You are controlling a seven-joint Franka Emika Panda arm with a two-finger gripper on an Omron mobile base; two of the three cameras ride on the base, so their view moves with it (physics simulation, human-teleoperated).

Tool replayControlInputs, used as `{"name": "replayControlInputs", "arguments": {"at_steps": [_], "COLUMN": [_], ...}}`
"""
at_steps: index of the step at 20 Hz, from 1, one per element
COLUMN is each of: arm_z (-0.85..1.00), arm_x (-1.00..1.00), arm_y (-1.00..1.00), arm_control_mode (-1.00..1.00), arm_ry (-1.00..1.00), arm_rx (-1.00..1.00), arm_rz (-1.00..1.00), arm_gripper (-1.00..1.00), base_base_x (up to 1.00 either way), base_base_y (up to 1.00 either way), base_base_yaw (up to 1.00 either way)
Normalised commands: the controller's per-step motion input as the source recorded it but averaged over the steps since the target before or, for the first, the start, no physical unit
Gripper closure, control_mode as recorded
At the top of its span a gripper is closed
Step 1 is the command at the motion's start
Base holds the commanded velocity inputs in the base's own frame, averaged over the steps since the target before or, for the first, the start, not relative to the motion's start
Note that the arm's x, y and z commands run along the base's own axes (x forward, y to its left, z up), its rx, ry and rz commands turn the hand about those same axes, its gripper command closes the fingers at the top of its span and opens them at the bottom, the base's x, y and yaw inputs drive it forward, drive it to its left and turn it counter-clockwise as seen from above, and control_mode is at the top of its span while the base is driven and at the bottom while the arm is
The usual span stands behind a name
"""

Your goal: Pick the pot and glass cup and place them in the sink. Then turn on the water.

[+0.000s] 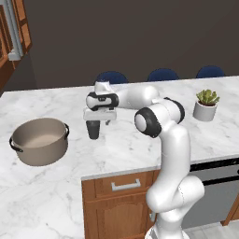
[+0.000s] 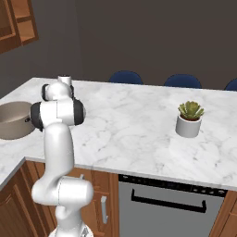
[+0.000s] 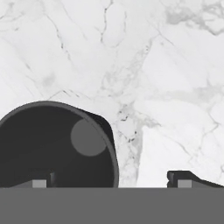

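Two spread fingers point(image 3: 188, 178) over glass cup point(image 1: 93, 129)

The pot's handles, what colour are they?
Black, on the taupe-grey pot; clearest in the left base view.

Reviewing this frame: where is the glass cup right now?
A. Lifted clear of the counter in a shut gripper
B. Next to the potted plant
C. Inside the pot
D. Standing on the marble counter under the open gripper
D. The glass cup stands upright on the counter, right of the pot, with the gripper open just above its rim.
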Motion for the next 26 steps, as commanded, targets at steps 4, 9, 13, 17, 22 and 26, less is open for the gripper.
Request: {"name": "replayControlInputs", "arguments": {"at_steps": [4, 9, 13, 17, 22, 26], "arm_z": [-0.12, -0.10, -0.11, -0.11, -0.06, 0.00], "arm_x": [0.00, 0.00, 0.00, 0.00, 0.00, 0.00], "arm_y": [0.00, 0.00, 0.00, 0.00, 0.00, 0.00], "arm_control_mode": [-1.00, -1.00, -1.00, -1.00, -1.00, -1.00], "arm_ry": [0.00, 0.00, 0.00, 0.00, 0.00, 0.00], "arm_rx": [0.00, 0.00, 0.00, 0.00, 0.00, 0.00], "arm_rz": [0.00, 0.00, 0.00, 0.00, 0.00, 0.00], "arm_gripper": [-1.00, -1.00, -1.00, -1.00, 1.00, 1.00], "base_base_x": [0.00, 0.00, 0.00, 0.00, 0.00, 0.00], "base_base_y": [0.00, 0.00, 0.00, 0.00, 0.00, 0.00], "base_base_yaw": [0.00, 0.00, 0.00, 0.00, 0.00, 0.00]}}
